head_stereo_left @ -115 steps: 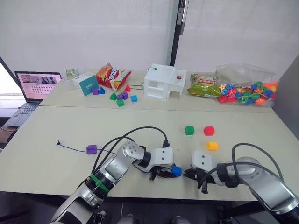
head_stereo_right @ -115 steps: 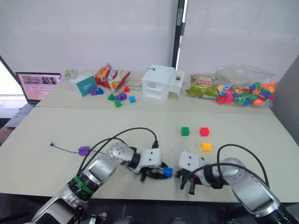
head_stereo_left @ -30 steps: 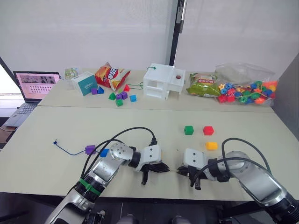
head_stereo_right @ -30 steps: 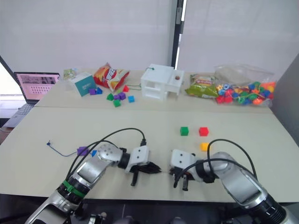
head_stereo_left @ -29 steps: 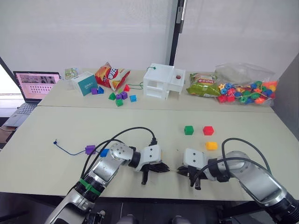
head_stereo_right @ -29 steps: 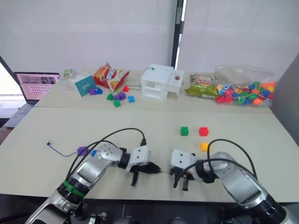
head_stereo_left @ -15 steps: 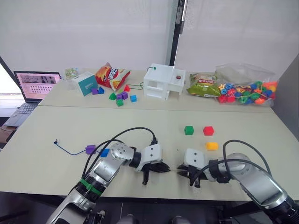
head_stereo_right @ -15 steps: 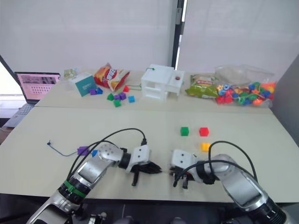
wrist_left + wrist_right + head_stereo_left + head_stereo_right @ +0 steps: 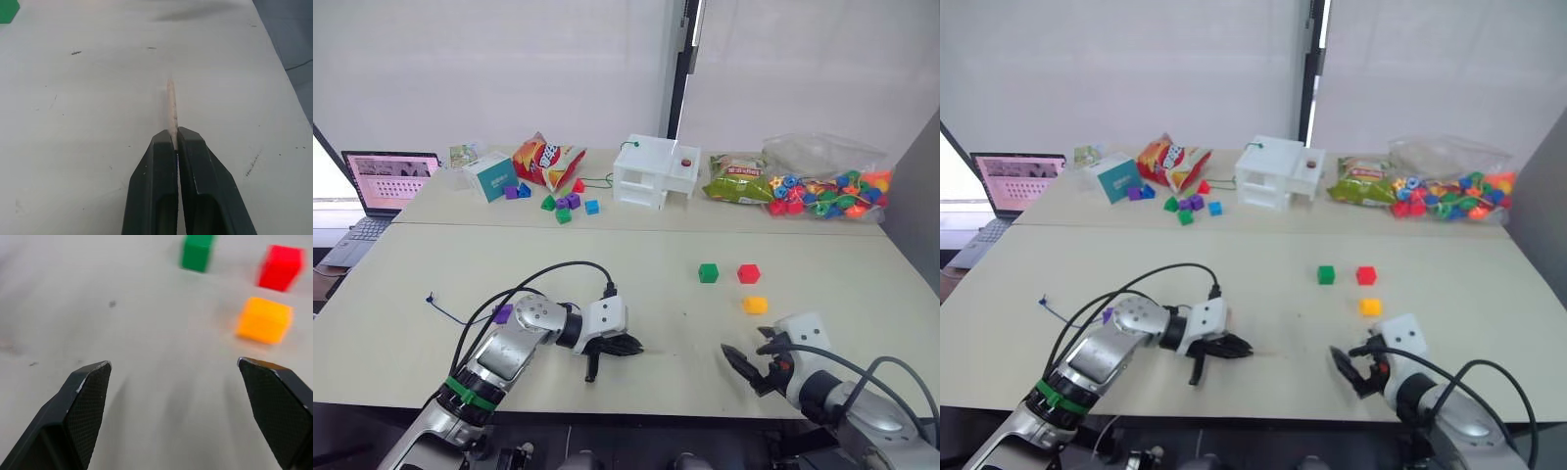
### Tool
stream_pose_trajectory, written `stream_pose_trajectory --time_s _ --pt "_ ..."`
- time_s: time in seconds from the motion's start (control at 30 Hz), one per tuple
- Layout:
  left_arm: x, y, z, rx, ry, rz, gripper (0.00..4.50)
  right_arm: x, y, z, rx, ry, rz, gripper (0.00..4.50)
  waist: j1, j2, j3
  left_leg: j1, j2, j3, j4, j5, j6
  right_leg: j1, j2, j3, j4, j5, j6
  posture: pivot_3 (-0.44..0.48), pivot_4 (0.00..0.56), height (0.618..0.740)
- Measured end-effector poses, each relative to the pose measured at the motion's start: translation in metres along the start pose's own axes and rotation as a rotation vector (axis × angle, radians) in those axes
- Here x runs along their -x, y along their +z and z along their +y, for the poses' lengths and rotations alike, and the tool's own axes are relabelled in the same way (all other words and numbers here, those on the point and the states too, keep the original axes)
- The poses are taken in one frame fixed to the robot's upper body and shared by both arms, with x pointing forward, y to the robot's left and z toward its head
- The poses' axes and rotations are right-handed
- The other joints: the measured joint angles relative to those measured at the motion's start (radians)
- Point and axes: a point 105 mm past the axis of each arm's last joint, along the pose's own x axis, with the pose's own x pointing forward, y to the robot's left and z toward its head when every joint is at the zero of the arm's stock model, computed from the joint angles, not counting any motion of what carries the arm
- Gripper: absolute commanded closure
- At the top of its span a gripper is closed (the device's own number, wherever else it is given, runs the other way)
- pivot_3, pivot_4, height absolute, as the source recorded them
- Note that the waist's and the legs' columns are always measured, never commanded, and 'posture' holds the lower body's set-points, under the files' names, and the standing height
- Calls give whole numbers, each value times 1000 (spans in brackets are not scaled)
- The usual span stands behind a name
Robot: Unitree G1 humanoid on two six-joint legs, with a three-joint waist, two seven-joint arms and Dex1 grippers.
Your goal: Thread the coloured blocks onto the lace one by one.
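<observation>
Our left hand (image 9: 174,142) is clamped on the pale tip of the lace (image 9: 170,110) low over the tabletop (image 9: 656,255), our right hand (image 9: 190,382) hangs spread wide and empty, with the green block (image 9: 708,273), red block (image 9: 749,273) and yellow block (image 9: 756,305) lying loose beyond it.
</observation>
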Motion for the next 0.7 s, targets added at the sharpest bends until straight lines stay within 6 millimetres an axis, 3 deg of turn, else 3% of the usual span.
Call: stream_pose_trajectory --time_s 0.17,0.5,0.6,0.7 --pt "4 4 -2 22 -2 -11 4500 -22 11 -27 -31 -219 -90 53 -4 1 0 0 0 1 0 0 0 0 1 0 1 0 0 0 150 740" --pt "6 0 -5 40 25 -2 4500 -75 0 -35 -109 -277 -82 53 -6 2 0 0 -1 1 -4 0 0 -2 1 0 0 0 0 0 150 740" --pt "6 0 -3 41 37 -1 4500 -80 -6 -33 -117 -277 -71 813 -7 2 0 0 -1 2 -4 0 0 -2 0 0 0 0 0 0 150 740" --pt "6 0 -3 40 41 0 4500 -82 -6 -31 -134 -270 -85 1920 -6 2 0 1 -1 1 -4 0 0 -1 1 0 0 0 0 0 150 740"
